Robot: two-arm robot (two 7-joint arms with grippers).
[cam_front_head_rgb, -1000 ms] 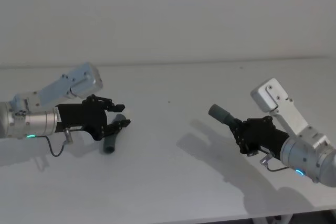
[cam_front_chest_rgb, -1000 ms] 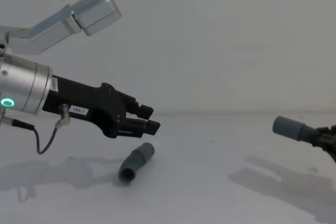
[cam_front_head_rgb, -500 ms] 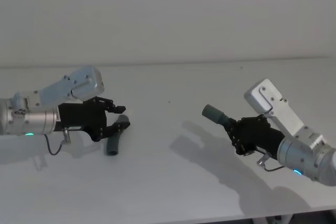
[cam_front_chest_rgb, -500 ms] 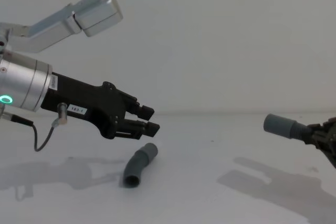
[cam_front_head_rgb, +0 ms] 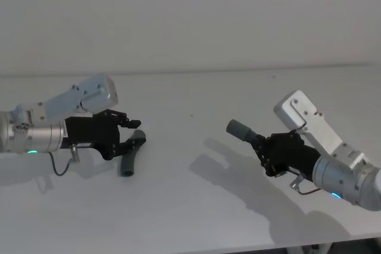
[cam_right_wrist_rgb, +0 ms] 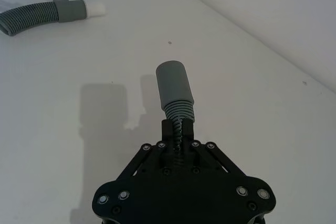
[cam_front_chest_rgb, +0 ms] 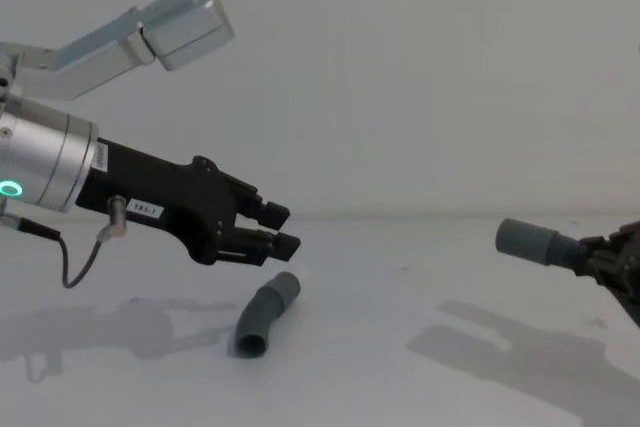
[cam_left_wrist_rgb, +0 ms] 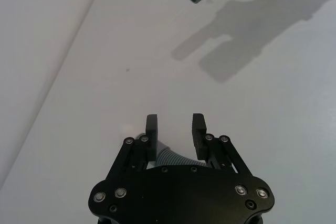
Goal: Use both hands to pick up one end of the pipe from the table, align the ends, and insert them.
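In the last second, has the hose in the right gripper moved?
Yes: the right gripper carried its hose left, toward the dark speck on the table.

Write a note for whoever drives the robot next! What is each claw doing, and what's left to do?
Left gripper: open, hovering just above the bent hose piece, which lies on the table.
Right gripper: shut on the ribbed part of the other hose piece, lifted off the table, its cuff pointing toward the left side.
Done: one piece picked up.
Left: grasp the bent piece, line up the ends, push them together.
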